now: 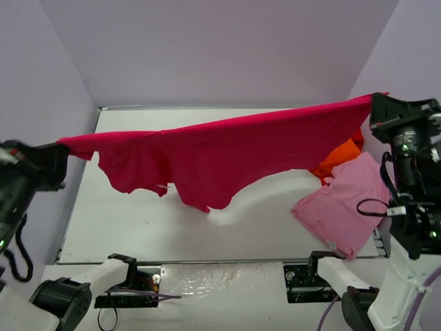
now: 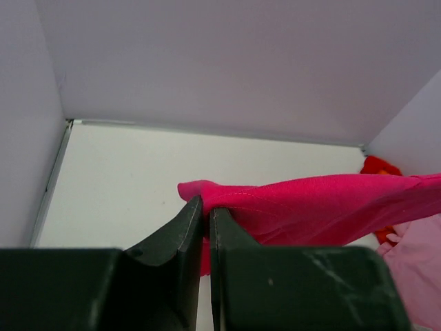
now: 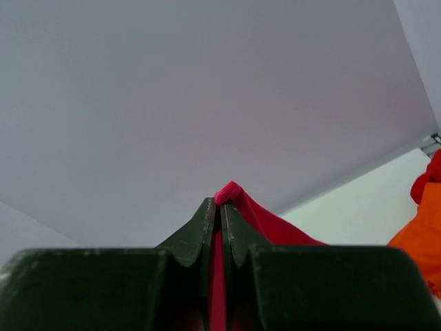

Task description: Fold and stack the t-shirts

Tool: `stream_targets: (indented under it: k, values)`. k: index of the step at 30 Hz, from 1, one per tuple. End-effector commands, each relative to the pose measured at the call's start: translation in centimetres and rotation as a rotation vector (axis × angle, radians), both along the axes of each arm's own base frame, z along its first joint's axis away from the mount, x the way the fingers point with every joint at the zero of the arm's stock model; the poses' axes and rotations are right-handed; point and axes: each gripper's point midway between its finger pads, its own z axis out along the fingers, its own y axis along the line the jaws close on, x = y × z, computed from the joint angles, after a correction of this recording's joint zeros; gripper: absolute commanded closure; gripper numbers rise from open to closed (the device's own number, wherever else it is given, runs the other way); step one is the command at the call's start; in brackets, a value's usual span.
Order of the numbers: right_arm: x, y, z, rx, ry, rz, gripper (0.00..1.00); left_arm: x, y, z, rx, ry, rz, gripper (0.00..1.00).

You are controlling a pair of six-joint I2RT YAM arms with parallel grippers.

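Top external view: the white counter (image 1: 124, 227) is being spanned from side to side by the crimson-magenta t-shirt (image 1: 227, 155). The shirt is being held up in the air by one stretched edge. Its long axis is running from the lower left to the upper right of that view, and the loose body is hanging below the edge towards the counter. Whether the lowest tip is touching the counter cannot be told.

At the right side of the counter, a light pink t-shirt (image 1: 344, 203) is lying crumpled. An orange t-shirt (image 1: 341, 157) is bunched just behind it, and a bright red t-shirt (image 2: 380, 167) is partly hidden beyond that. All three are lying under the raised right end of the stretched shirt.

The left end of the edge is being pinched by the left end effector (image 1: 63, 148), its jaws closed down on a fold of the cloth. The right end is being pinched in the same way by the right end effector (image 1: 375, 110).

The coming move is judged to turn on this: the shirt is lying between the two end effectors, so neither arm is nearer, and both ends are to be lowered together. The left arm is being held out low towards the left wall. The right arm is being held upright and higher, above the pile.
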Motion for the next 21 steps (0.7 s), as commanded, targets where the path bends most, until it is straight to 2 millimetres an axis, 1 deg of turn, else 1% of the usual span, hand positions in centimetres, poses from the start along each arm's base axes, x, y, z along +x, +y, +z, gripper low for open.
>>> stream_targets:
  k: [1,3,6,7,10,12,14,17,20,21]
  values:
    - [-4.5,-1.3,2.9,-0.029,-0.082,-0.089,1.0,-6.3,1.1,4.6,-0.116,-0.244,-0.015,1.0]
    - [-5.9,-1.1,3.7,-0.035,-0.103,-0.082,1.0,-7.4,1.1,4.6,-0.139,-0.249,-0.04,1.0]
    - [-6.1,-1.3,3.4,-0.032,-0.091,-0.092,1.0,-7.0,1.7,3.9,-0.14,-0.219,-0.014,1.0]
    - [-5.9,-1.3,3.1,-0.03,-0.083,-0.093,1.0,-6.7,2.1,3.7,-0.132,-0.207,0.003,1.0]
    - [-3.9,-1.3,1.5,-0.025,-0.025,-0.086,1.0,-5.0,2.6,3.1,-0.098,-0.169,0.045,1.0]
    - [-2.9,-1.3,0.8,-0.029,0.001,-0.082,1.0,-3.4,2.5,2.6,-0.063,-0.131,0.05,1.0]
    - [-1.3,-1.3,-0.2,-0.037,0.039,-0.079,1.0,-1.4,2.5,1.8,-0.02,-0.081,0.074,1.0]
    - [1.4,-1.6,-2.1,-0.055,0.091,-0.086,1.0,2.5,2.1,-0.3,0.066,0.016,0.12,1.0]
    - [5.1,-2.1,-5.1,-0.062,0.164,-0.099,1.0,6.0,1.4,-1.6,0.13,0.081,0.146,1.0]
    - [6.7,-2.2,-6.3,-0.06,0.18,-0.1,1.0,7.5,0.9,-2.0,0.148,0.102,0.149,1.0]
